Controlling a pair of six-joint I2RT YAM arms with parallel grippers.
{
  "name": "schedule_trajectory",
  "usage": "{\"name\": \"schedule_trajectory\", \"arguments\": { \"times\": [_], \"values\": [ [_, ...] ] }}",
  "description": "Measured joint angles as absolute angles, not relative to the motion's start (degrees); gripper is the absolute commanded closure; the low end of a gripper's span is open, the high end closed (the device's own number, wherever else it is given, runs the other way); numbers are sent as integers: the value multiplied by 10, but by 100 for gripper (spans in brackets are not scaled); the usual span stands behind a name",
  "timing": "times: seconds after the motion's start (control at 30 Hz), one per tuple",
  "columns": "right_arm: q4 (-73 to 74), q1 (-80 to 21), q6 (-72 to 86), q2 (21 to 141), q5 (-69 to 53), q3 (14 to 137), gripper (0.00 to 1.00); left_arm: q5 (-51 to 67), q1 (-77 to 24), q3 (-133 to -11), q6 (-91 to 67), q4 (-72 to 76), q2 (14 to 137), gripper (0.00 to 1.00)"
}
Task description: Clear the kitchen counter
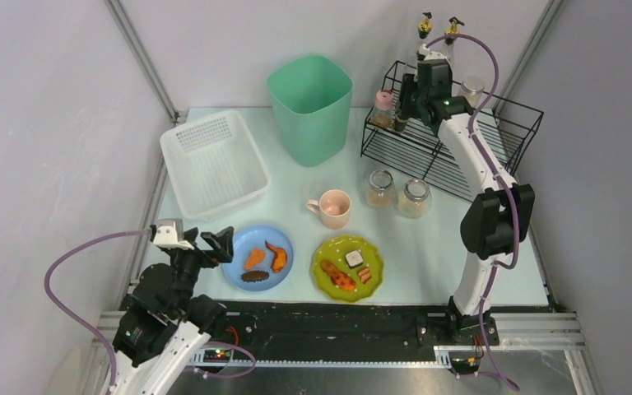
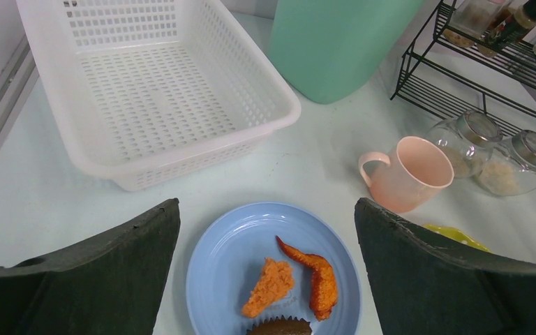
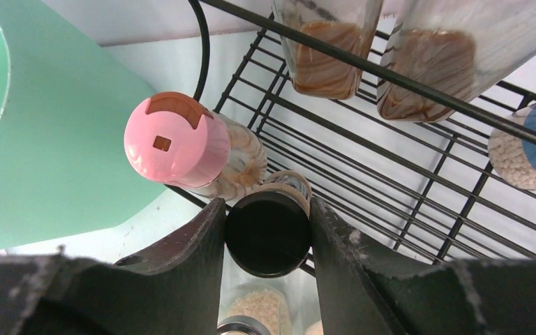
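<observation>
- The right end effector (image 3: pixel 267 225) is clenched on a black-capped jar (image 3: pixel 267 246), one finger pressed to each side of the round cap, over the upper tier of the black wire rack (image 1: pixel 461 144) at 1 o'clock.
- The step in hand is probably seating this jar on the rack. It is best lowered straight down and kept upright, away from the pink-capped shaker (image 3: pixel 176 142) just beside it at 10 o'clock. The grip should loosen only once the base rests across several wires.
- Whether the base already touches the wires cannot be told.
- The rack is thin, widely spaced wire, so a narrow jar could tip between the bars. The cap looks smooth and hard, and the jar body is clear glass holding pale grains.
- The left end effector (image 2: pixel 266 206) hangs released, fingers spread wide, above the glossy blue plate (image 2: pixel 216 237) of orange fried pieces at 7 o'clock.
- The surface (image 1: pixel 424 247), pale mint and glossy, fills the middle of the top view. It still carries a perforated white basket (image 1: pixel 214 160), a mint bin (image 1: pixel 311 107), a pink mug (image 1: pixel 332 207), two rounded glass jars (image 1: pixel 379 188) and a scalloped green plate (image 1: pixel 327 245).
</observation>
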State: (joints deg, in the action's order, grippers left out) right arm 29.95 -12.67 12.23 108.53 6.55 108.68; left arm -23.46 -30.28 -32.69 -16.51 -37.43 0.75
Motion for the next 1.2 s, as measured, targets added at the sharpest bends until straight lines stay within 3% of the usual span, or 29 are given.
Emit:
{"name": "schedule_trajectory", "arguments": {
  "times": [0.53,0.97,1.2],
  "values": [
    [321,-127,137,1121,52,1125,31,-235,-302,-327,-165,-374,8,2],
    [322,-127,138,1110,57,1119,25,-235,-301,-327,-165,-374,8,2],
    [302,-129,130,1009,62,1040,25,-234,-300,-327,-165,-374,8,2]
  ]
}}
